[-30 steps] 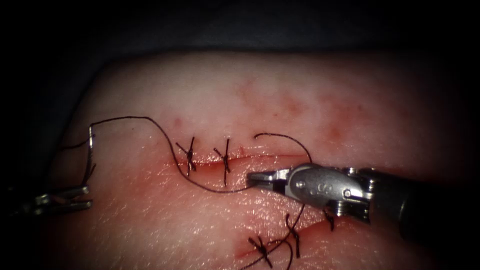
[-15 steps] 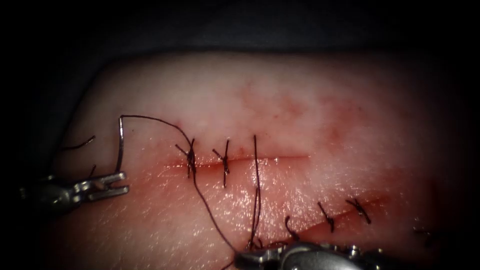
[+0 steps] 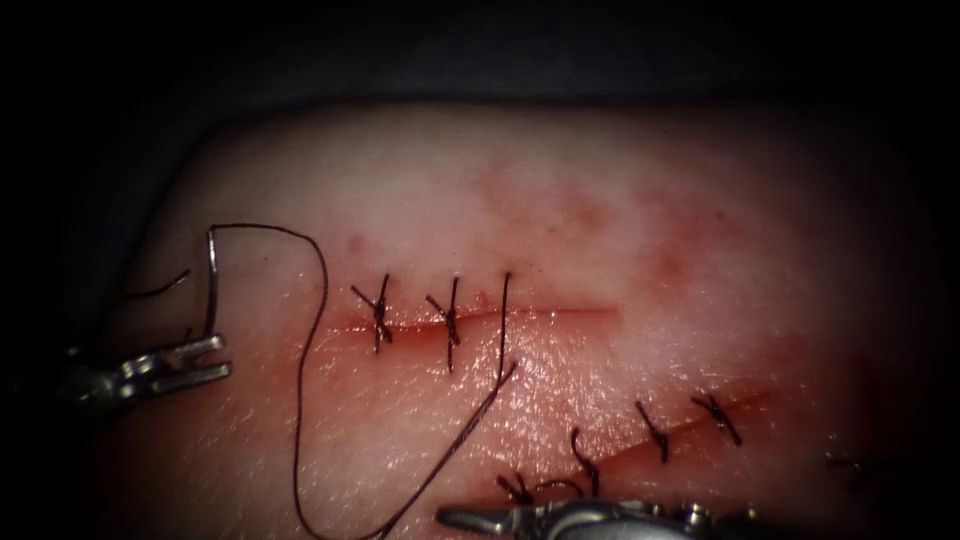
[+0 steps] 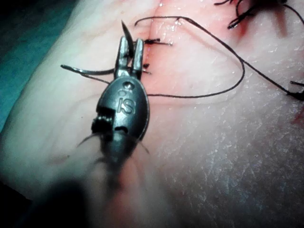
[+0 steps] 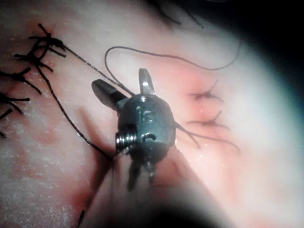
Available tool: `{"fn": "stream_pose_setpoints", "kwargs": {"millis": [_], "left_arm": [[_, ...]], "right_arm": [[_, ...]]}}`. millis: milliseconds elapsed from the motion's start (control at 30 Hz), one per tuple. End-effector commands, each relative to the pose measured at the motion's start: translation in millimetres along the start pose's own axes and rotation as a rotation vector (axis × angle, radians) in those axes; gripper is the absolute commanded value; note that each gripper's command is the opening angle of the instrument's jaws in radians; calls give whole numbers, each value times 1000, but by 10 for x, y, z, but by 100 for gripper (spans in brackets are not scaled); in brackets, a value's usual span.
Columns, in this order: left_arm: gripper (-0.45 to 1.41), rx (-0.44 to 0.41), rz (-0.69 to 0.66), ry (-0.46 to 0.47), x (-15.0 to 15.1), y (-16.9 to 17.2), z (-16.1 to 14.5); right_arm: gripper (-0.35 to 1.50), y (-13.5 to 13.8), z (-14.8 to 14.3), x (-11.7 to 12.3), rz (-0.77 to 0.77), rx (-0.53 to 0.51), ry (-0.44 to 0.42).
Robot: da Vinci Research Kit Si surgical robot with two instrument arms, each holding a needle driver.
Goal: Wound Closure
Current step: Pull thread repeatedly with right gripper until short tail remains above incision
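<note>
Under my tools lies the tissue [image 3: 620, 210], a pale slab with its cut [image 3: 540, 316] running from nine toward three o'clock. Red fluid [image 3: 560, 370] wets the surface at six o'clock of that cut. Loose thread [image 3: 305, 400] loops across the skin toward seven o'clock, resting on it.

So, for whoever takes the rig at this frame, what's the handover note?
Left tool: jaws shut on the needle near its lower end, left of the cut, out of the tissue.
Right tool: jaws open, holding nothing; the thread runs between them.
Thread: slack loop from the needle to the third pass across the cut.
Done: two tied stitches.
Left: third pass untied; the cut to its right unstitched.
</note>
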Motion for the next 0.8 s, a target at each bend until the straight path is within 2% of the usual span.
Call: {"fn": "stream_pose_setpoints", "kwargs": {"millis": [33, 133, 267, 333, 367, 433, 500, 667, 800], "left_arm": [[-45, 12, 3, 1, -3, -5, 3], [-45, 34, 7, -14, -5, -9, -7], [-45, 51, 14, -34, -7, -11, -11], [-45, 55, 13, -28, -7, -12, -10], [-45, 57, 11, -27, -7, -13, -10], [-45, 60, 11, -27, -9, -15, -10], [-45, 61, 11, -29, -11, -15, -10], [-45, 61, 15, -26, -13, -12, -9], [-45, 63, 19, -26, -13, -9, -9]], "right_arm": [[133, 20, -2, -2, -16, -7, -1], [125, 35, -12, -9, -34, -13, -6], [113, 52, -12, -26, -56, -28, -21], [99, 58, -6, -38, -62, -43, -35], [88, 64, 0, -52, -69, -78, -74], [91, 69, 4, -66, -82, -111, -113], [86, 78, 8, -87, -82, -129, -141], [81, 89, 23, -114, -77, -137, -183], [71, 85, 36, -130, -56, -129, -202]]}}
